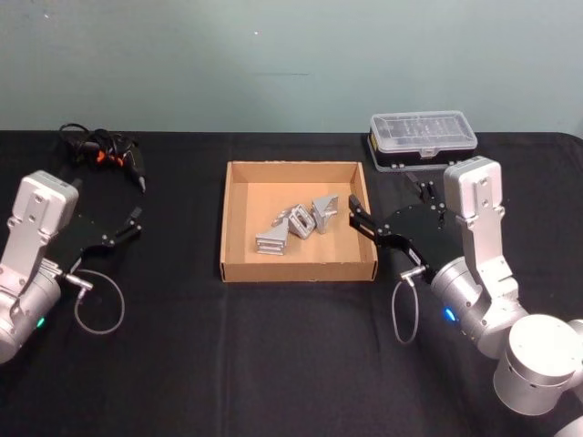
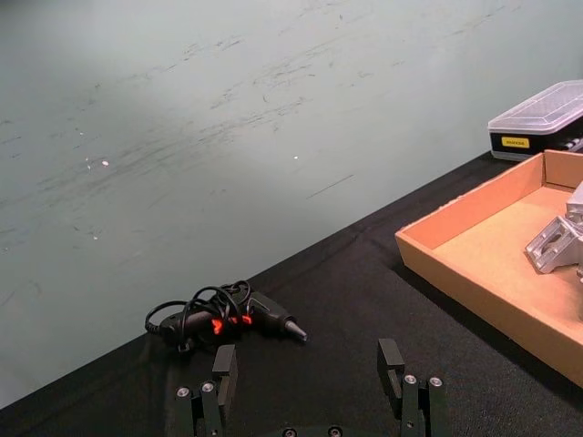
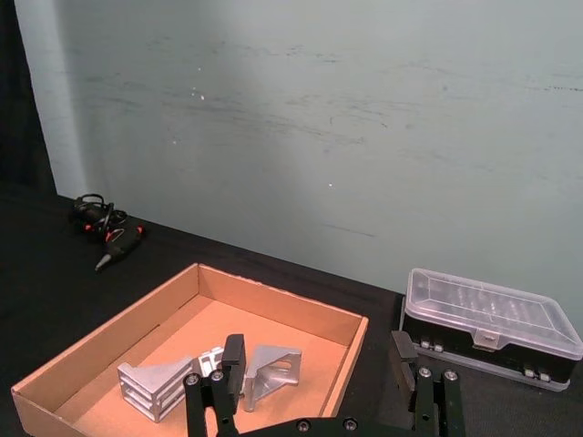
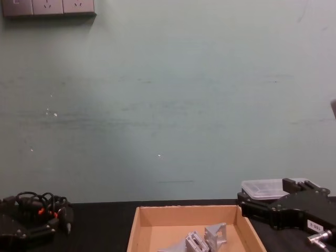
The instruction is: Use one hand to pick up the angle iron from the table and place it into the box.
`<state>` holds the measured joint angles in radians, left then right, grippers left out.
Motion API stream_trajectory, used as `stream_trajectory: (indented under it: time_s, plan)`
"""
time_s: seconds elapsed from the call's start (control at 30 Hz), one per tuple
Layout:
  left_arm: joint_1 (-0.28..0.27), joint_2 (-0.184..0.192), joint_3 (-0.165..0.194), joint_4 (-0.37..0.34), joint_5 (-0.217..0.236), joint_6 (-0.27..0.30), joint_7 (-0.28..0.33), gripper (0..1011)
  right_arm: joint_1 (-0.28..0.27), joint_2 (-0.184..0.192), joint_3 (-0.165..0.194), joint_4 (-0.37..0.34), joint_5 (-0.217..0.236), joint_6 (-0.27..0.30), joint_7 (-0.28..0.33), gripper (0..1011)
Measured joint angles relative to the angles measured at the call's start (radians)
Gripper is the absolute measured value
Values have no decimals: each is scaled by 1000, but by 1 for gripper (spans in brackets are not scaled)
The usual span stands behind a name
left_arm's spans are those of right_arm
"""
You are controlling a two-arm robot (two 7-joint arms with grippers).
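My right tool (image 1: 387,235) hangs at the box's (image 1: 233,220) right wall with its fingers spread and nothing between them; the angle irons (image 1: 298,224) lie just ahead of it on the box floor, so I judge the placing done. I'd lift clear of the wall before swinging away, so a finger can't catch the rim. My left tool (image 1: 126,228) hovers over the desk (image 1: 273,346), also spread and empty. From the chest view, the box floor is partly cut off, and I can't count the heaped brackets for certain.
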<state>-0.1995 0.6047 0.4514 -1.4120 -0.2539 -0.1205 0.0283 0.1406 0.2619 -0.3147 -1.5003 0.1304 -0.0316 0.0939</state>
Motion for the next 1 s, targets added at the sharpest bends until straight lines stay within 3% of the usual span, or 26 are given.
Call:
stream_trajectory:
  time_s: [1.0]
  plan:
    - [0,0,0,0,0,0,0,1011,0,0,0,0,0,0,0,1004]
